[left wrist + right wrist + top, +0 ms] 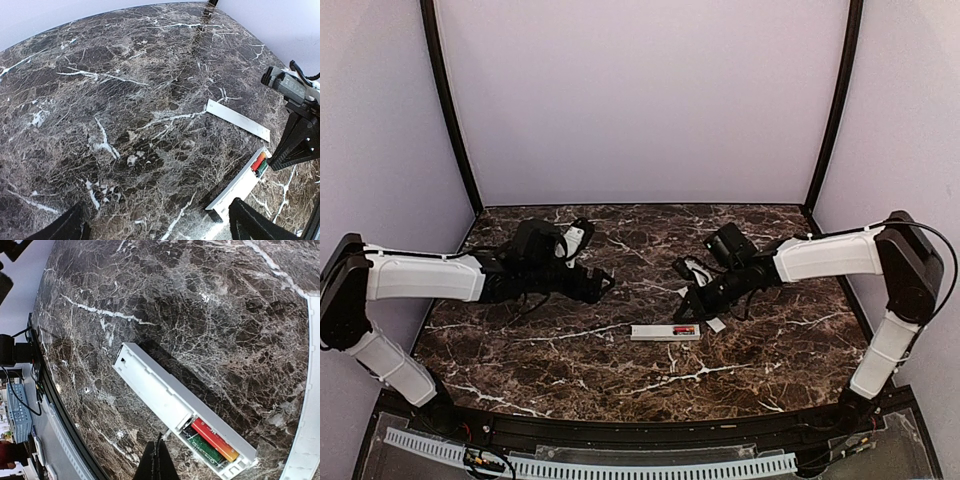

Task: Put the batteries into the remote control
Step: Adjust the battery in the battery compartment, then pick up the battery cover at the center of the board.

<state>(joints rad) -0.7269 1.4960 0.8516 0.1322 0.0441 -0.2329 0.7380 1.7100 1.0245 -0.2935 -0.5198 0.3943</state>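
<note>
Pinched together on nothing, the right claw (157, 452) hangs just beside the small red-and-dark cylindrical batteries (212, 440), which I see lying side by side in the open recess at one end of the long white plastic remote control (150, 385). Close by that claw lies the thin flat white cover strip (237, 119) on the dark veined marble table (550, 350). The right arm (825, 255) reaches in, tips angled downward. Well apart from the remote, the left claw (604, 284) gapes wide, the left arm (420, 277) stretched out level.
</note>
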